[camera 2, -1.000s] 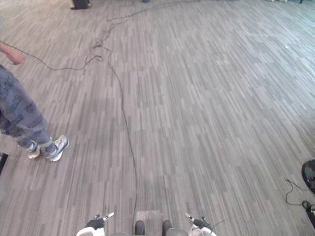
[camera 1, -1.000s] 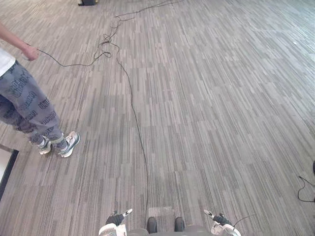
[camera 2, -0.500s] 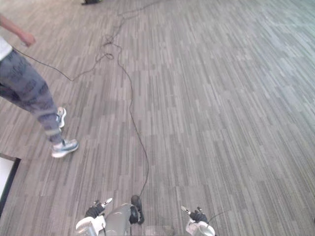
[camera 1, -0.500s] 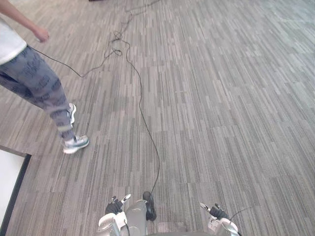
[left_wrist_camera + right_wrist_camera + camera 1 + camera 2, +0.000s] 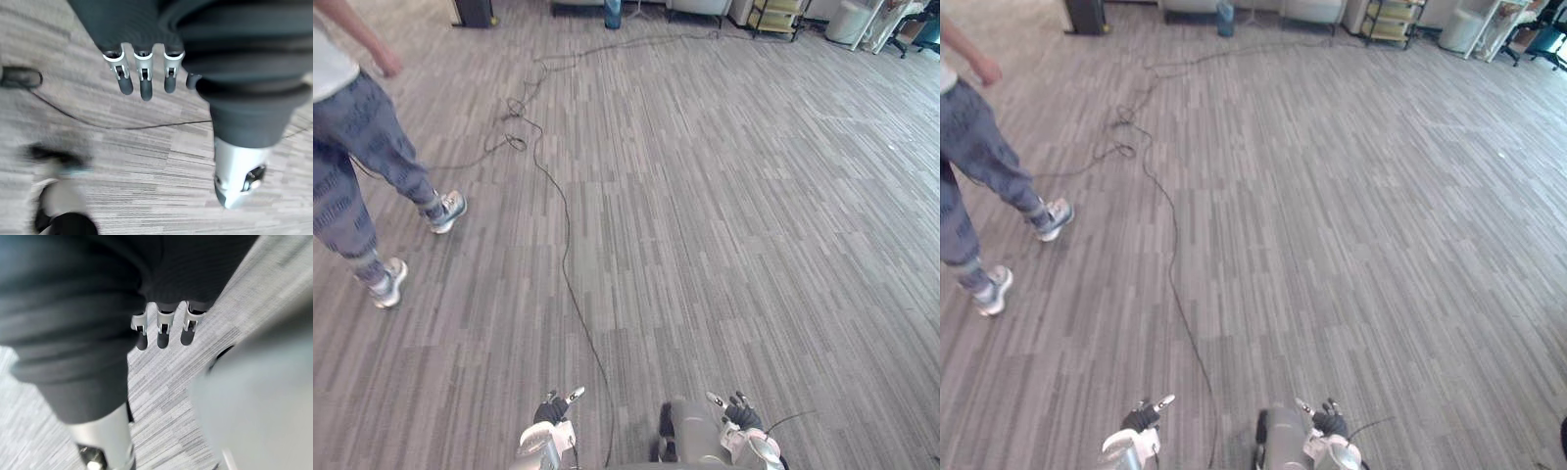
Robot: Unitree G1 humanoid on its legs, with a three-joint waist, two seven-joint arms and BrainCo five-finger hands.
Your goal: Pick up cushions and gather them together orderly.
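You get little readable writing here. The person in blue-grey printed trousers (image 5: 357, 137) walking at the robot's left wears a repeated dark lettering pattern on the cloth, too small to make out. Their pale trainers (image 5: 447, 210) are both on the floor, one ahead of the other, and one bare hand (image 5: 387, 65) hangs beside the hip.

The surface under you is a grey carpet floor of narrow striped planks (image 5: 734, 215), stretching to the far side of the room. Along that far side stand:
- a black box-shaped stand (image 5: 474, 12)
- a blue upright container (image 5: 612, 12)
- pale grey furniture pieces (image 5: 1310, 10), cut off by the picture's edge
- a yellowish open shelf rack (image 5: 773, 15)
- a white round bin (image 5: 849, 20)
- a teal office chair (image 5: 925, 29) at the far right

The pale pieces look like the lower parts of seats, but the cushions' place cannot be told.

Your left hand (image 5: 550, 411) hangs low at the near edge. In its wrist view the fingers (image 5: 141, 88) are straight and relaxed over the carpet, with nothing in them. Your right hand (image 5: 739, 411) hangs low on the other side. Its fingers (image 5: 161, 335) are likewise straight and apart from the thumb, holding nothing.
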